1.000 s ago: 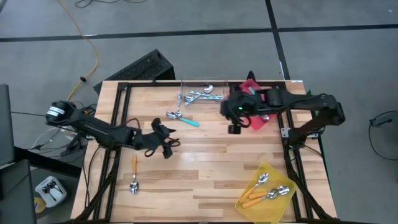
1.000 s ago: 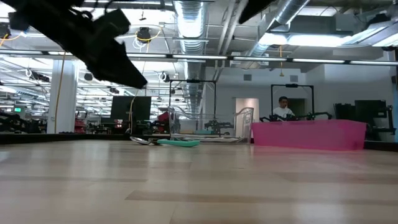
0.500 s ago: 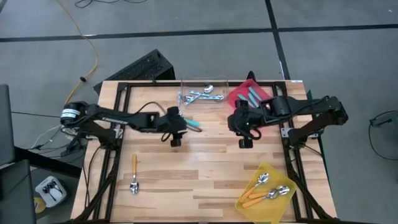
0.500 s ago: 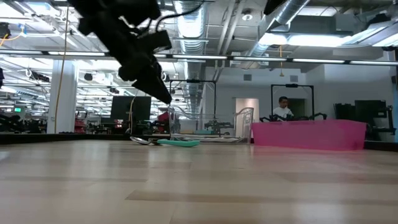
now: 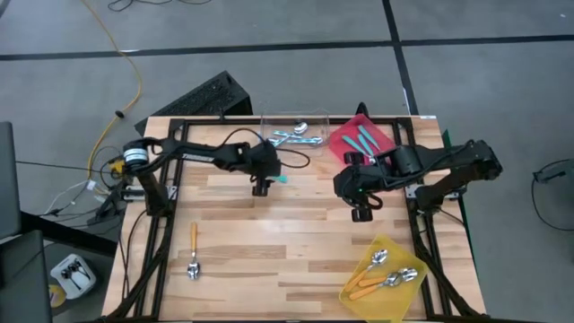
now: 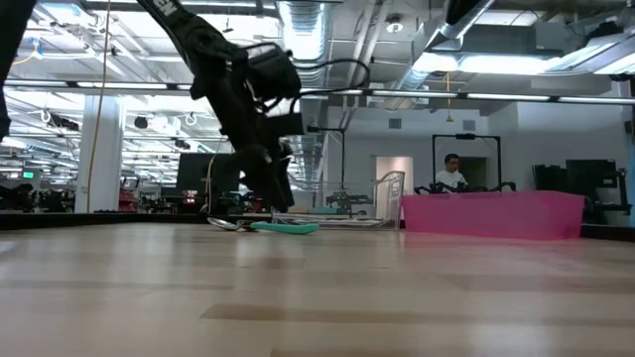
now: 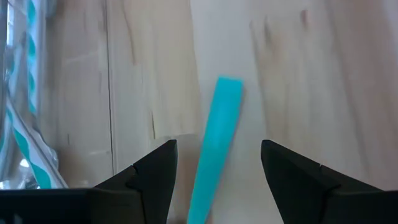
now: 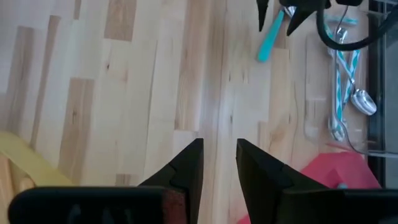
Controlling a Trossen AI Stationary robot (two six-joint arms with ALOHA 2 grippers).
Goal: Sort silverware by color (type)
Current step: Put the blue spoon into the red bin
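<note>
A dark arm is reaching down from above toward the far side of the wooden table (image 6: 317, 297), its left gripper (image 6: 270, 190) hanging just over a teal spoon (image 6: 285, 227) that is lying flat on the wood. A clear tray (image 6: 347, 203) is standing behind the spoon, and a pink tray (image 6: 493, 214) is sitting beside it. A person (image 6: 452, 172) is showing far off in the room.
</note>
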